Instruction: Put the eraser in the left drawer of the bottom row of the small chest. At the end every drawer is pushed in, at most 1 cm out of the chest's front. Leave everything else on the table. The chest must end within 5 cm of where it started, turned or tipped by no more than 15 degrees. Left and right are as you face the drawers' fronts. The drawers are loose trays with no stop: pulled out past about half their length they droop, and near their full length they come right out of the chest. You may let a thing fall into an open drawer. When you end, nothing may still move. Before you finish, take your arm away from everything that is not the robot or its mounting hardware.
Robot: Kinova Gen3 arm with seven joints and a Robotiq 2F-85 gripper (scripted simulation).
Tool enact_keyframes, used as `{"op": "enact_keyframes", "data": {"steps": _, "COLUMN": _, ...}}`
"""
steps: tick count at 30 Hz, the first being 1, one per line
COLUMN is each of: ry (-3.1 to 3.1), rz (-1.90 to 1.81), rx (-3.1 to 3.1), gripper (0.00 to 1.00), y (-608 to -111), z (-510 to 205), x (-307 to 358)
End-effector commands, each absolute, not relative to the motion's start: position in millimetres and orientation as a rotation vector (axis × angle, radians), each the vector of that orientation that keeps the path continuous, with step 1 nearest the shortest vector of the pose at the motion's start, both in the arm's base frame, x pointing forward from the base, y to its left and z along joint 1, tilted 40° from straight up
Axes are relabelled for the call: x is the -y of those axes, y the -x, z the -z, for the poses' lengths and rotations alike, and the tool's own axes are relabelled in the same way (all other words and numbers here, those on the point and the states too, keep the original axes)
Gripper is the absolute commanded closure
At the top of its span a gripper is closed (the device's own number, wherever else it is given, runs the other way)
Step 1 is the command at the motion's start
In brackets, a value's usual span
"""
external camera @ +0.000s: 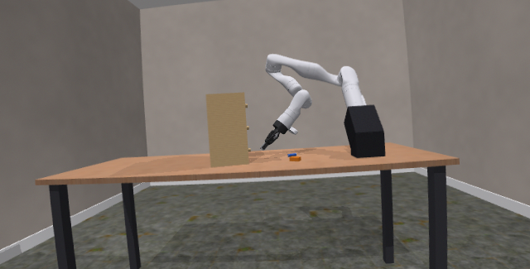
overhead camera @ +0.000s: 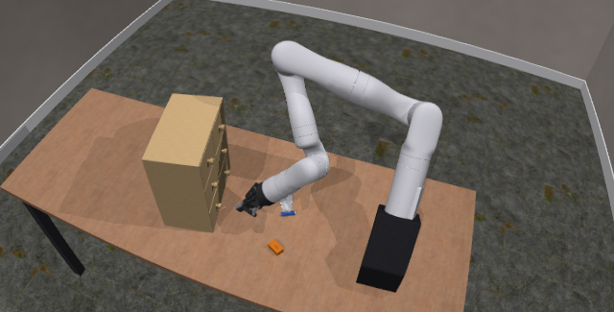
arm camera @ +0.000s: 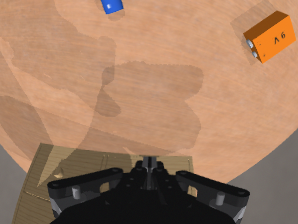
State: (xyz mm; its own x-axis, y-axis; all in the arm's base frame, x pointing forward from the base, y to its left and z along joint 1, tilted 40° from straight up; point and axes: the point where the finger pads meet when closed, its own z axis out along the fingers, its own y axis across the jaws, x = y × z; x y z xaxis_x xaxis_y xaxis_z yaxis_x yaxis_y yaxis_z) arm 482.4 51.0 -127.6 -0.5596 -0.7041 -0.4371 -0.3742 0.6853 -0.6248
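Observation:
The tan wooden chest (overhead camera: 187,160) stands on the table with its knobbed drawer fronts facing the arm; all drawers look pushed in. It also shows in the side view (external camera: 228,129). The orange 9 V battery lies flat on the table to the front right of the chest, and shows in the wrist view (arm camera: 270,36) at the upper right. My gripper (overhead camera: 244,208) is shut and empty, low above the table, a short way in front of the chest's bottom row, apart from the knobs. In the wrist view the fingertips (arm camera: 149,163) meet with nothing between them.
The arm's black base (overhead camera: 389,254) stands at the table's right end.

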Motion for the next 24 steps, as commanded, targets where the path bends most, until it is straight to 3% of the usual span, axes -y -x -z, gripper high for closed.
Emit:
{"op": "enact_keyframes", "data": {"steps": 1, "ry": 0.804, "rz": 0.622, "rx": -2.208, "gripper": 1.00, "y": -479, "z": 122, "x": -50}}
{"op": "enact_keyframes", "data": {"steps": 15, "ry": 0.804, "rz": 0.622, "rx": -2.208, "gripper": 1.00, "y": -429, "z": 66, "x": -74}}
{"op": "enact_keyframes", "data": {"steps": 24, "ry": 0.813, "rz": 0.609, "rx": -2.206, "gripper": 1.00, "y": -427, "z": 64, "x": -80}}
